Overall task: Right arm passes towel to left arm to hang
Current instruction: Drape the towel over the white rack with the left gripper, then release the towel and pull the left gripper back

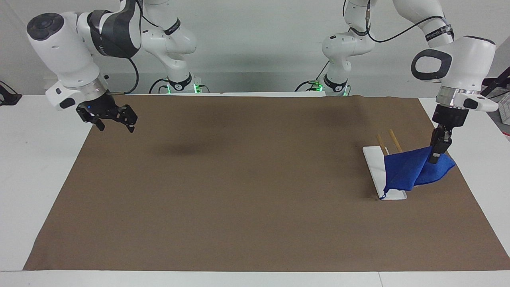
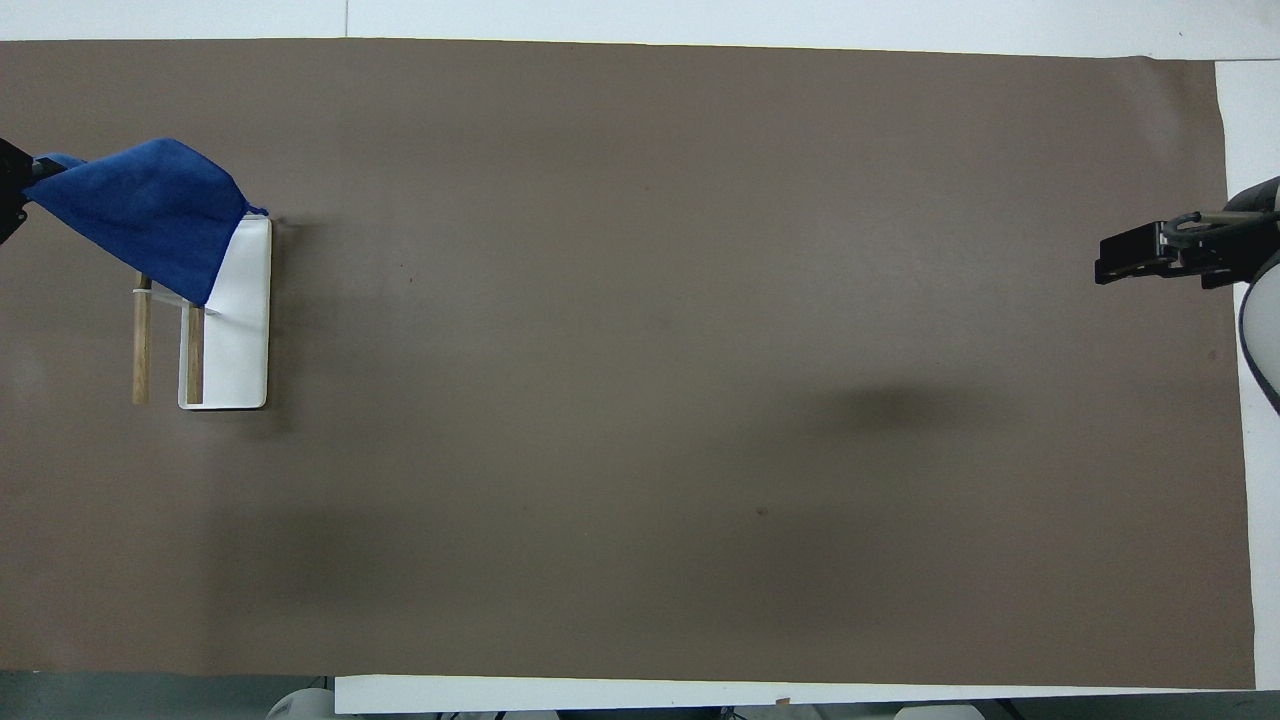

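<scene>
My left gripper (image 1: 435,158) is shut on a corner of the bright blue towel (image 1: 408,171) and holds it just above the rack. The towel drapes over the two wooden rails (image 1: 392,139) of the white rack (image 1: 372,159), at the rack's end farther from the robots, and its loop corner hangs down to the white base. In the overhead view the towel (image 2: 150,210) covers that end of the rails (image 2: 140,350), and only an edge of my left gripper (image 2: 8,195) shows. My right gripper (image 1: 115,124) is open and empty, waiting in the air over the right arm's end of the mat; it also shows in the overhead view (image 2: 1110,268).
A big brown mat (image 1: 239,199) covers most of the white table (image 1: 36,159). The rack stands on the mat near the left arm's end.
</scene>
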Action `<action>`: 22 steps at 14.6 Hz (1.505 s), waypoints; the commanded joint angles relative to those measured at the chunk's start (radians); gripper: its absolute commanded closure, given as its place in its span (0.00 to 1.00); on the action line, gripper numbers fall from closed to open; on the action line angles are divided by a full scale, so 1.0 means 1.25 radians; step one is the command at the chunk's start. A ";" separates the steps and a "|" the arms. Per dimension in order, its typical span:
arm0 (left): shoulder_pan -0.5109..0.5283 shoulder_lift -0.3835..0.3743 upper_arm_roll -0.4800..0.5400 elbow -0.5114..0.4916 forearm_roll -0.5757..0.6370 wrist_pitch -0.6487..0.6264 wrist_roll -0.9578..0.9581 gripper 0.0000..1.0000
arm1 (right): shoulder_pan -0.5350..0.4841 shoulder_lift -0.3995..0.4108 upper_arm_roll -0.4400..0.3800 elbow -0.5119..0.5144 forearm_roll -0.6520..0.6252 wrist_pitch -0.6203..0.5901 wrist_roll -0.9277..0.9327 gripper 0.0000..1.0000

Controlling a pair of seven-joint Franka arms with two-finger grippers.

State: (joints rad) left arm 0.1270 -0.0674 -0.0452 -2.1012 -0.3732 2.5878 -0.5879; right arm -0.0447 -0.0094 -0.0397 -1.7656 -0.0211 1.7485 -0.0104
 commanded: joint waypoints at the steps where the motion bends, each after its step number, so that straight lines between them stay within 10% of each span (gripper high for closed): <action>1: 0.017 0.006 -0.006 0.010 0.019 0.001 0.014 0.96 | -0.001 -0.011 0.000 -0.006 0.001 -0.010 -0.010 0.00; 13: 0.042 -0.066 -0.004 -0.105 0.032 -0.097 0.009 0.95 | -0.001 -0.011 0.000 -0.006 0.001 -0.010 -0.010 0.00; 22: 0.090 -0.071 -0.006 -0.089 0.130 -0.190 0.083 0.58 | -0.001 -0.011 0.000 -0.006 0.001 -0.010 -0.010 0.00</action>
State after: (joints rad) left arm 0.2035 -0.1326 -0.0444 -2.2071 -0.2227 2.3884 -0.5409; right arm -0.0447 -0.0094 -0.0397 -1.7656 -0.0211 1.7485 -0.0103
